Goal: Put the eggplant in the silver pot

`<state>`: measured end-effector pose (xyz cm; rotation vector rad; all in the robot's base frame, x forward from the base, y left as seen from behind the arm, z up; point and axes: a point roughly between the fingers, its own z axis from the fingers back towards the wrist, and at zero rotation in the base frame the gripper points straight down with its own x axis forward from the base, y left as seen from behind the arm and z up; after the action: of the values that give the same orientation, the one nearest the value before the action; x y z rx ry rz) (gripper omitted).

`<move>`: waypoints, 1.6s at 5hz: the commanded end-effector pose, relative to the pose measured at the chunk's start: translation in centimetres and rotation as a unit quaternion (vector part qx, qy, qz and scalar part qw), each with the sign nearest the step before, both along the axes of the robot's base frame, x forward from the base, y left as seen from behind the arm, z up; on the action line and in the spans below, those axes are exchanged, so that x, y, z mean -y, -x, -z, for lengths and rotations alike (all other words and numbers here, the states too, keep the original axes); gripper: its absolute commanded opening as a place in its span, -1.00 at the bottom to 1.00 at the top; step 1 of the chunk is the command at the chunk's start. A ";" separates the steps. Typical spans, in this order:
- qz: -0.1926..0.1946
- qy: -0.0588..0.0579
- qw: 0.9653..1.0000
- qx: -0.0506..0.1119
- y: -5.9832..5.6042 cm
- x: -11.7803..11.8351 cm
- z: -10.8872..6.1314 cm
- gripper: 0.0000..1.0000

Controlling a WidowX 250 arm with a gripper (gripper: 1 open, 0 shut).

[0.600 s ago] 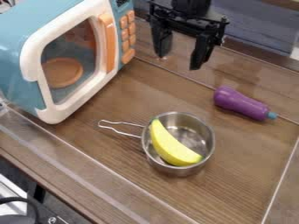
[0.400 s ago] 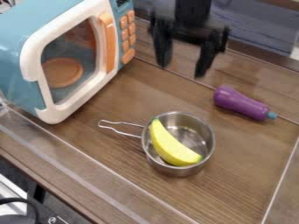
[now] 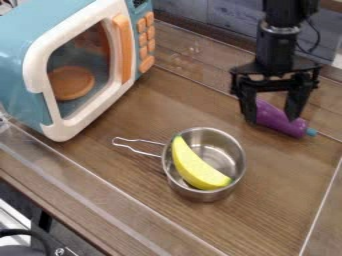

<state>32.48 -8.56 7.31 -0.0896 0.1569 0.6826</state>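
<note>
The purple eggplant lies on the wooden table at the right, its teal stem cap pointing right. My black gripper hangs right over it, open, with one finger on each side of the eggplant's left end; part of the eggplant is hidden behind the fingers. The silver pot stands at the front centre, its wire handle pointing left. A yellow curved banana-like piece lies inside it.
A teal-and-cream toy microwave stands at the back left with something brown behind its door. A clear raised rim runs along the table's front edge. Bare wood lies between the pot and the eggplant.
The gripper has travelled from the back centre, near the microwave, to the right and forward, and now sits over the eggplant. Its jaws stayed open. Eggplant and pot have not moved.
</note>
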 end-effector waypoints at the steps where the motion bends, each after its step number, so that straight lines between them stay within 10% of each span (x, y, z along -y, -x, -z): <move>1: -0.097 0.010 0.994 0.043 -2.8 0.4 -0.7 1.00; 2: -0.163 0.013 0.985 0.052 -4.1 0.4 0.5 1.00; 5: -0.209 0.011 0.975 0.073 -4.9 0.2 2.6 1.00; 6: -0.211 0.011 0.974 0.078 -4.9 0.3 2.9 -1.00; 8: -0.213 0.016 0.973 0.085 -4.8 0.8 2.1 -1.00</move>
<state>36.70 -9.04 2.79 -0.1701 0.0340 1.1124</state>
